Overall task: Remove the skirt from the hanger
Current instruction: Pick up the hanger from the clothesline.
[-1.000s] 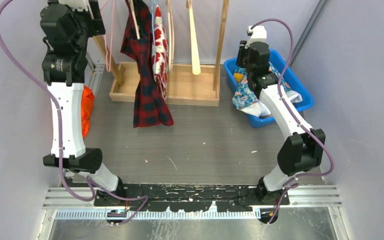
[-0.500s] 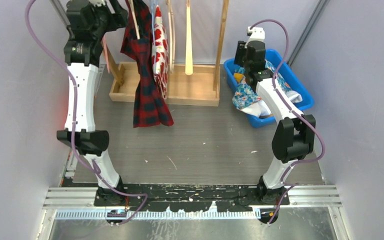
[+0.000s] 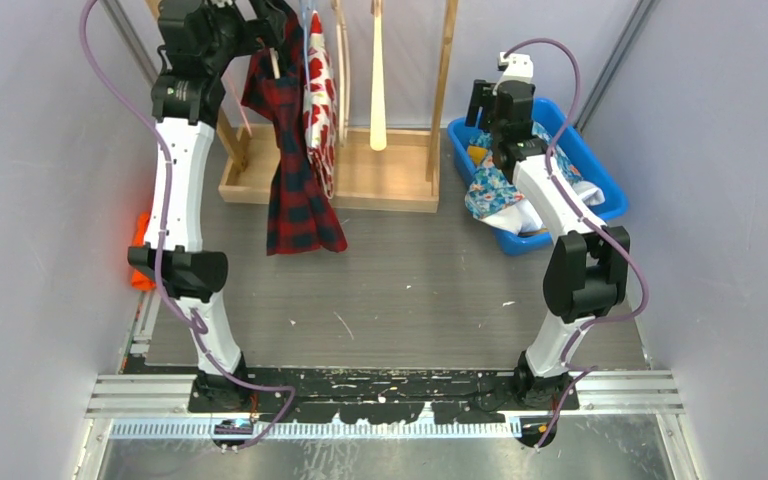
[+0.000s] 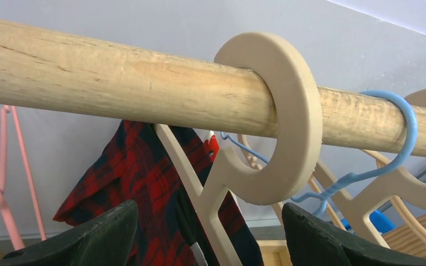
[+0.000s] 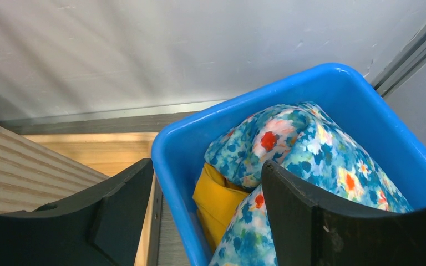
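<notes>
A red-and-black plaid skirt (image 3: 295,190) hangs from a cream hanger (image 3: 272,60) on the rack. In the left wrist view the hanger's ring hook (image 4: 288,111) sits round the wooden rail (image 4: 116,83), with the plaid cloth (image 4: 133,188) below it. My left gripper (image 4: 208,221) is open just under the rail, one finger on each side of the hanger's neck, touching neither. High at the rack's left end is my left gripper (image 3: 260,25). My right gripper (image 5: 206,177) is open above the blue bin's left rim, holding nothing.
The blue bin (image 3: 600,170) at the right holds a floral garment (image 5: 310,149) and a yellow cloth (image 5: 216,199). A blue hanger (image 4: 405,127) with a red-and-white garment (image 3: 320,90), a bare cream hanger (image 3: 378,80) and a pink hanger (image 4: 11,160) share the rail. An orange item (image 3: 140,250) lies by the left wall.
My left arm has swung right from the left wall to the rail and its jaws have widened. My right gripper has opened over the bin.
</notes>
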Robot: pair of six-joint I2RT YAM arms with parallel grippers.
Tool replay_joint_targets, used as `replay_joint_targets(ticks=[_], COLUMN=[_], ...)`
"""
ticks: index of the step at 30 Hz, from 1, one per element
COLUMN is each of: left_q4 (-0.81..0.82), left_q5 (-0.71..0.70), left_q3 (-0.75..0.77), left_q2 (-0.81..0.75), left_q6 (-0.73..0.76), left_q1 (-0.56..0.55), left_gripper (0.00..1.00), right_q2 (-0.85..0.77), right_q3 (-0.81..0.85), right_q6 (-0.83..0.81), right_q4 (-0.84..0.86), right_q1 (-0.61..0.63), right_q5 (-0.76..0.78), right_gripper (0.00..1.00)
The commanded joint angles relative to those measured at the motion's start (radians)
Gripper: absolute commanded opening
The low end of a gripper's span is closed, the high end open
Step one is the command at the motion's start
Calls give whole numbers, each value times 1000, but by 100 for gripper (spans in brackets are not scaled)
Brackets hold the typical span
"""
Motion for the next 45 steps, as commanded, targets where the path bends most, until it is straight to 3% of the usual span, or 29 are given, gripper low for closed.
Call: replay_joint_targets(ticks=[1,7,10,14,15,18,19,21,22,33,45], left_q4=[69,31,32,44,51,56,51,50,52,131,188], left_q5=[-29,-165,-219,-270,-276,-295,-304,-328,-336,-271,-219], left_q3=[60,101,107,118,118,119,118,108,102,175,219], left_q2=[42,116,131,132,133,137,137,133,131,76,-25], left_q6=[10,167,209,245,258,302,317,347,362,410,364], left_q1=[0,-48,-58,-59,-59,-58,-58,-58,-57,-32,-31], left_gripper=[100,99,90,49,44,41,33,5,0,0,0], right_q2=[-16,-23,-29,-33,-33,-35,-36,-36,-37,-47,-31], right_q3=[50,34,29,29,28,29,30,29,28,-9,-8], right_q6=[-3,3,3,8,10,16,17,19,20,45,87], right_q4=[64,70,71,71,72,72,73,73,73,93,100], right_q1=[-8,-25,-29,-35,-36,-37,-36,-36,-36,-39,-40], right_q5=[16,15,14,10,9,3,1,-1,0,-9,-36], right_gripper=[77,76,76,76,75,74,74,74,74,73,70])
